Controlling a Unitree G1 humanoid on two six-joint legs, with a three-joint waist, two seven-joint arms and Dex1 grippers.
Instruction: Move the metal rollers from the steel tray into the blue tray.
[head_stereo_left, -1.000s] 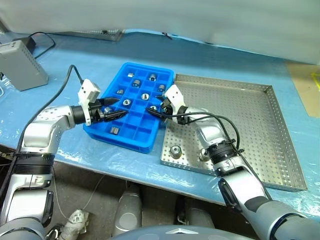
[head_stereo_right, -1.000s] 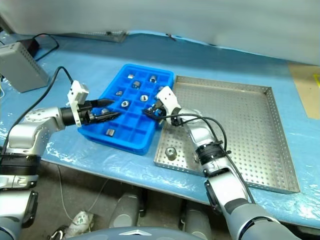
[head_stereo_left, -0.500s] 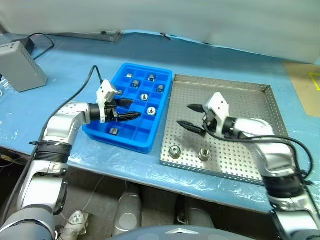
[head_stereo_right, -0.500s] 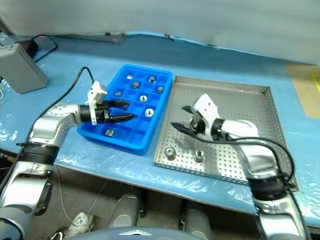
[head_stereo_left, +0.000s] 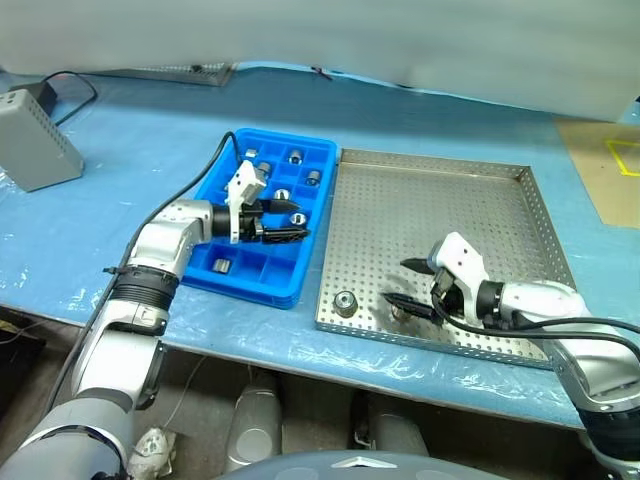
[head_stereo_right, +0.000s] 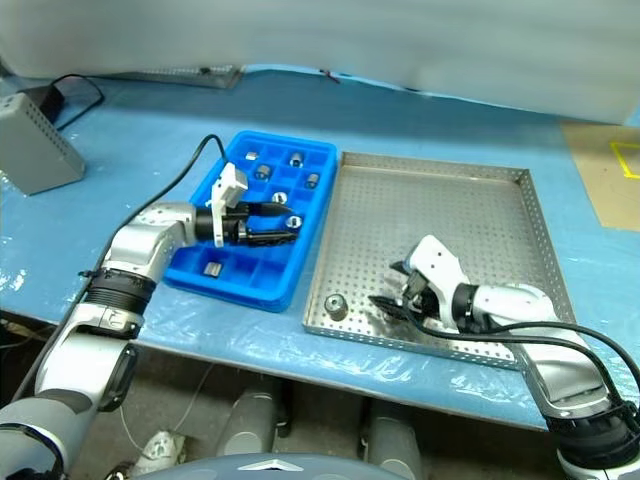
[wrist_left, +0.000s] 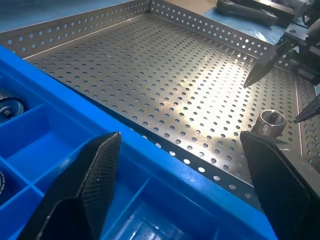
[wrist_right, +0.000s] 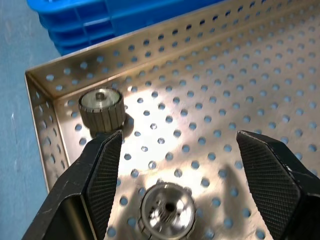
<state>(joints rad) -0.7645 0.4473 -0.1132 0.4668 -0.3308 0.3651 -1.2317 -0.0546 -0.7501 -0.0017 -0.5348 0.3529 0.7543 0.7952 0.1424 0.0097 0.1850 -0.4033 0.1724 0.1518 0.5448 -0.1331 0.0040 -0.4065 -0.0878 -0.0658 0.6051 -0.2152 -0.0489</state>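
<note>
- Hovering my right gripper (wrist_right: 170, 150), jaws spread and empty, over one metal roller (wrist_right: 166, 209) near the front edge of the steel tray (head_stereo_left: 450, 210).
- Sitting beside the tray's front-left corner is a second roller (head_stereo_left: 346, 301).
- Holding my left gripper (head_stereo_left: 285, 221), jaws spread, above the blue tray (head_stereo_left: 228, 285), where several rollers (head_stereo_left: 294, 156) are lying in compartments.

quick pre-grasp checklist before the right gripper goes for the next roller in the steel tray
1. Right gripper open: ok.
2. Nearest roller between its fingers, not yet gripped: ok.
3. Second roller stands apart near the steel tray corner: ok.
4. Left gripper open, over the blue tray, off the right arm's path: ok.
5. Blue tray has free compartments: ok.
6. Roller upright, hole facing up: ok.
</note>
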